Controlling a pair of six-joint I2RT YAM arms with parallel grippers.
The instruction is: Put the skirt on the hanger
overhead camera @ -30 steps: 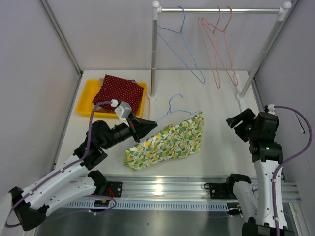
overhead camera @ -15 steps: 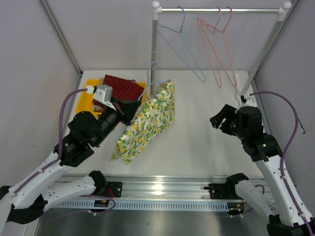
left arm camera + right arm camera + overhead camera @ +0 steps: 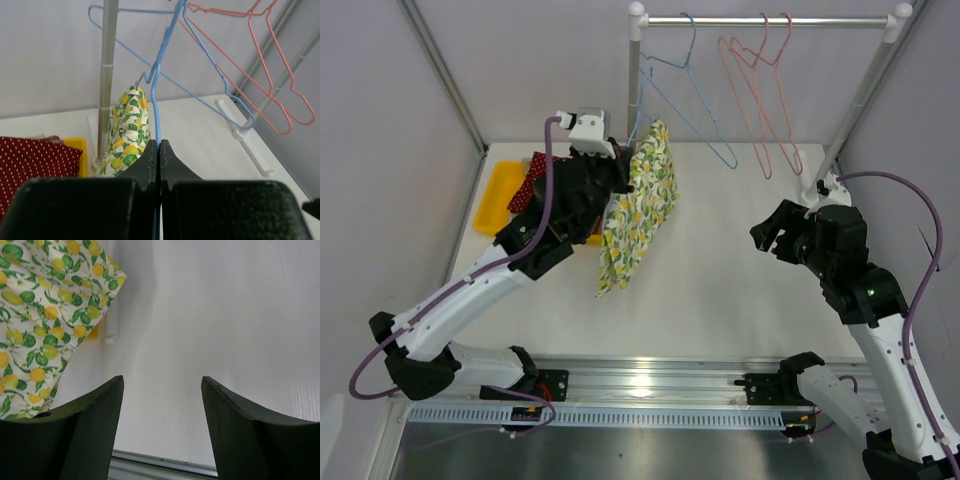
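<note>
The left gripper point(image 3: 159, 149) is pinched tight on the blue hanger point(image 3: 155, 115), and the lemon skirt point(image 3: 640, 205) hangs from it by the rack pole point(image 3: 632, 110) near the table's point(image 3: 740, 290) far edge, while the right gripper point(image 3: 162, 382) is wide open near the right edge.

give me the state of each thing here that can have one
lemon-print skirt, draped on the held blue hanger, hanging down
held blue hanger, pinched in the left gripper, lifted up
left gripper, shut on the held blue hanger
right gripper, open and empty
red dotted cloth, lying in the yellow tray
spare blue hanger, on the rail, bare
pink hangers, on the rail, bare
</note>
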